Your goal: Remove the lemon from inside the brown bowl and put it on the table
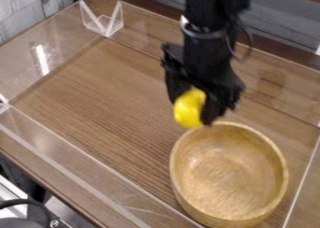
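Tipped near upright, long axis leaning slightly right at its upper end; held in the jaws [197, 82] as a lemon [190, 107], beside the bowl [229, 174].

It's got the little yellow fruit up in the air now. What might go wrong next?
The lemon pokes out below the dark fingers, so a loose grip might let it slip. It hangs close to the rim of the brown bowl, so a drop now could land it back inside or knock it off the edge. Being rounded, it may also roll once released on the table.
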`<action>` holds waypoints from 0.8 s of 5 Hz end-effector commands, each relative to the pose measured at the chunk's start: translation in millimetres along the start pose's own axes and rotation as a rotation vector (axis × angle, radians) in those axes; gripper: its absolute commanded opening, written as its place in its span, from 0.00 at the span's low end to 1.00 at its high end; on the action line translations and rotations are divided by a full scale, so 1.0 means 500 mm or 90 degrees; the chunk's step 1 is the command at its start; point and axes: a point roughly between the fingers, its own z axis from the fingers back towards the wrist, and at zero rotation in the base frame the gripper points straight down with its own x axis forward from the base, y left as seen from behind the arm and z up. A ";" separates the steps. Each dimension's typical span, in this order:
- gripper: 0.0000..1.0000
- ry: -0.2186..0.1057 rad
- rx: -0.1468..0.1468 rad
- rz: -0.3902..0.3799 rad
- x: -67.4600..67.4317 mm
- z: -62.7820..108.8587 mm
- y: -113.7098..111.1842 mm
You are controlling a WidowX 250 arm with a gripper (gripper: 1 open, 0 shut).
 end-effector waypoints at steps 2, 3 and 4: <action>0.00 -0.046 0.019 0.026 0.009 0.031 0.089; 0.00 -0.041 0.023 0.039 0.002 0.021 0.106; 0.00 -0.036 0.024 0.048 -0.004 0.013 0.111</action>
